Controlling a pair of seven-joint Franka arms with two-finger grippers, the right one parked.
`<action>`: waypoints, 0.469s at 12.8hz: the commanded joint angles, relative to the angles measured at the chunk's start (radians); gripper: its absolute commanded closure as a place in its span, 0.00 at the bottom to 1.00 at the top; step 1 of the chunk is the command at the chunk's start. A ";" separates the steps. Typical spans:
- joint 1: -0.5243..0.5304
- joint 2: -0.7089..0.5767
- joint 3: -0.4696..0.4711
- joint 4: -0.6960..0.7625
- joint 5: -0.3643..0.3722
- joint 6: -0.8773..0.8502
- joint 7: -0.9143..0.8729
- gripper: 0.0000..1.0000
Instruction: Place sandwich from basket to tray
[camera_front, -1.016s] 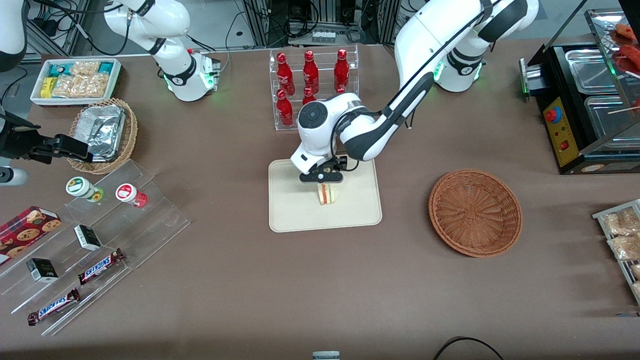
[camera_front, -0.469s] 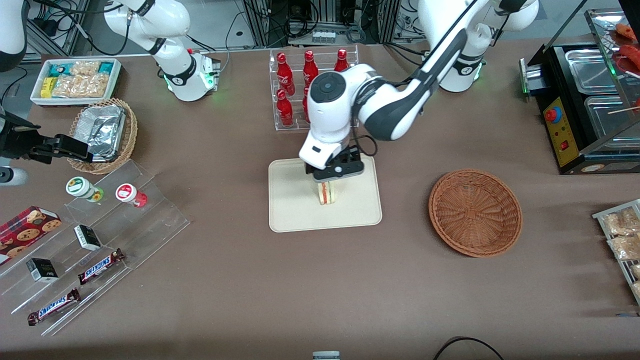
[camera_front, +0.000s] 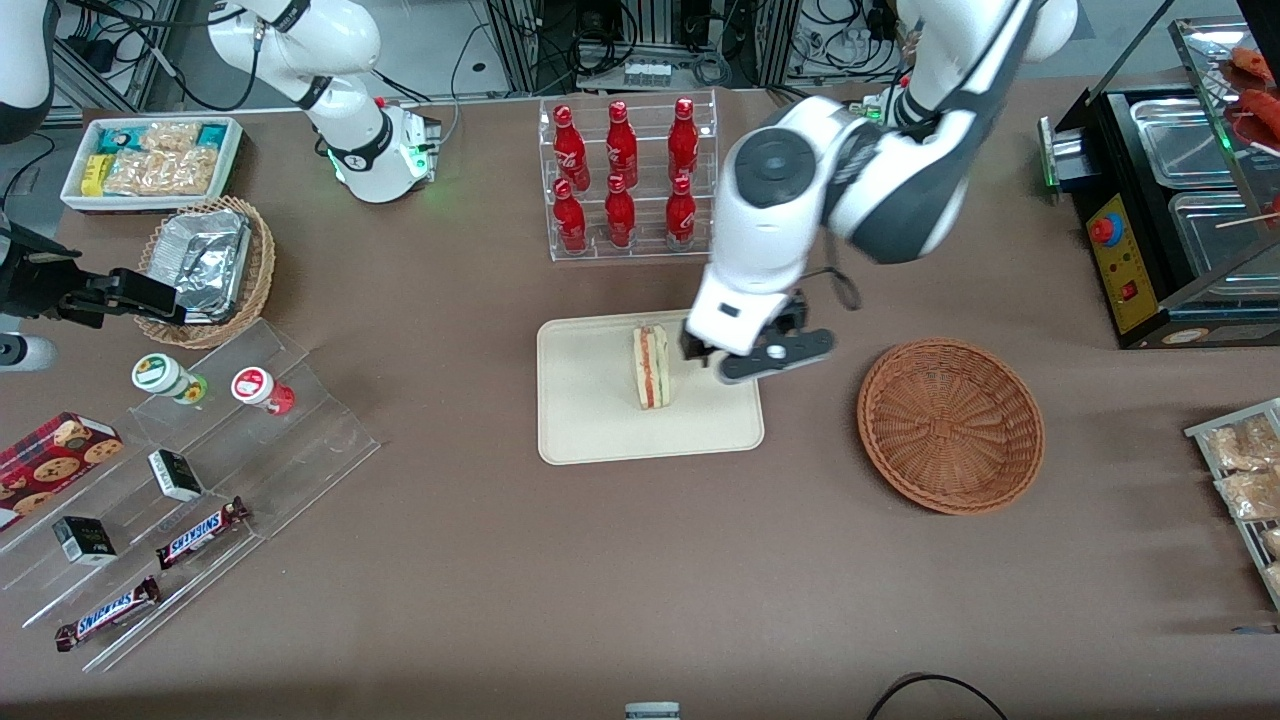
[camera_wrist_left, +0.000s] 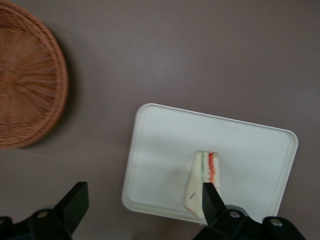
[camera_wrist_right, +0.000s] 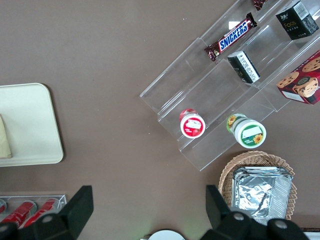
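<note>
We see a wide table with a smooth brown top, evenly lit from above (shadows fall soft and short). At its edge farthest from the front camera stand metal frames hung with tangled black cables, over a pale grey floor.
</note>
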 joint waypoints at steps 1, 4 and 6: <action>-0.007 -0.101 0.110 -0.026 -0.071 -0.108 0.171 0.00; -0.007 -0.158 0.218 -0.034 -0.095 -0.201 0.353 0.00; -0.007 -0.183 0.279 -0.035 -0.095 -0.236 0.448 0.00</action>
